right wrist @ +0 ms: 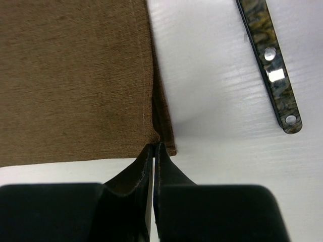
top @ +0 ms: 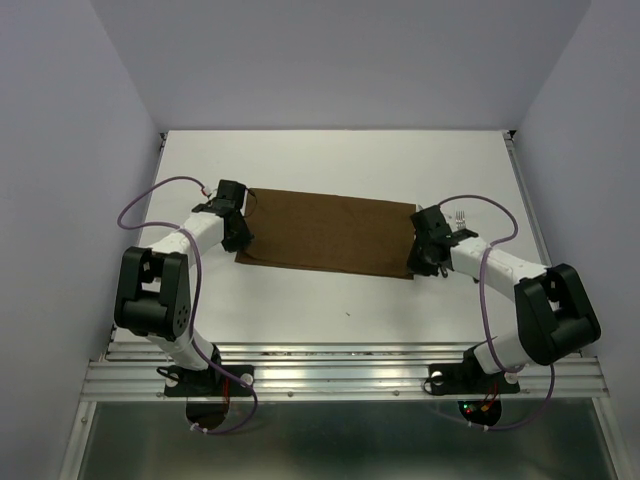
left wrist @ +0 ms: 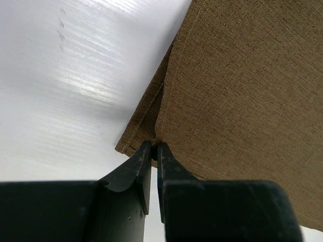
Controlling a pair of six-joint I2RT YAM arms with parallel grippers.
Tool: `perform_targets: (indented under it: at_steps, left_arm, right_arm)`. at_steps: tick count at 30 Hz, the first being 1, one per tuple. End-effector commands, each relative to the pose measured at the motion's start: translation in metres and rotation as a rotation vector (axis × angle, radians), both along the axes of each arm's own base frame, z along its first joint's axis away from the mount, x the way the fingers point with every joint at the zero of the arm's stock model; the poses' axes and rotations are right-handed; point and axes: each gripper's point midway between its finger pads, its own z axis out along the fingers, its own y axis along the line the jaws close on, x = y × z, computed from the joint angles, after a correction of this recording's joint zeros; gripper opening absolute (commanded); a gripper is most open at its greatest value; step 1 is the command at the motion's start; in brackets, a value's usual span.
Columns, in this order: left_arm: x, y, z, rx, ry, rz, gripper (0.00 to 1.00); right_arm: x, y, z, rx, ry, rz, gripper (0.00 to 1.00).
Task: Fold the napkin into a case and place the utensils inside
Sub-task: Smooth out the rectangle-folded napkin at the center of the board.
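Observation:
The dark brown napkin (top: pixel 330 232) lies on the white table as a wide rectangle folded into two layers. My left gripper (top: pixel 238 240) is at its near left corner. In the left wrist view this gripper (left wrist: pixel 155 146) is shut on the upper layer's corner of the napkin (left wrist: pixel 242 101). My right gripper (top: pixel 425 262) is at the near right corner. Seen from the right wrist, it (right wrist: pixel 153 147) is shut on the corner of the napkin (right wrist: pixel 75 75). A utensil's dark mottled handle (right wrist: pixel 270 65) lies on the table to the right of the cloth. Silver fork tines (top: pixel 461 215) show behind the right wrist.
The white table (top: pixel 340 300) is walled at the back and on both sides. Cables loop off both arms. The arm bases stand on a metal rail (top: pixel 340 375) at the near edge.

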Motion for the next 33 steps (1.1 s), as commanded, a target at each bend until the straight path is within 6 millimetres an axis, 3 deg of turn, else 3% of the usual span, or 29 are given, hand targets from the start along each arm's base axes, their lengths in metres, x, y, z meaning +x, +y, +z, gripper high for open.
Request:
perform_targets:
  at_steps: [1,6,14,18,25,33]
  left_arm:
    - [0.011,0.001,0.034,0.002,-0.084,-0.004,0.0]
    - [0.014,0.002,0.047,-0.001,-0.111,0.004,0.0]
    - [0.008,0.002,0.059,-0.018,-0.14,0.016,0.0]
    - [-0.001,0.002,0.057,-0.023,-0.132,0.017,0.0]
    - [-0.004,-0.001,0.03,-0.043,-0.086,0.024,0.0]
    - [-0.01,0.0,0.02,-0.038,-0.071,0.023,0.0]
  right_arm:
    - [0.028,0.004,0.039,0.019,-0.126,-0.004,0.01]
    - [0.034,0.007,0.057,0.034,-0.165,0.002,0.01]
    - [0.025,0.007,0.069,0.053,-0.181,0.016,0.01]
    - [0.019,0.008,0.072,0.073,-0.179,0.022,0.01]
    - [0.003,0.006,0.042,0.073,-0.114,0.027,0.01]
    - [-0.006,0.002,0.013,0.049,-0.06,0.018,0.01]
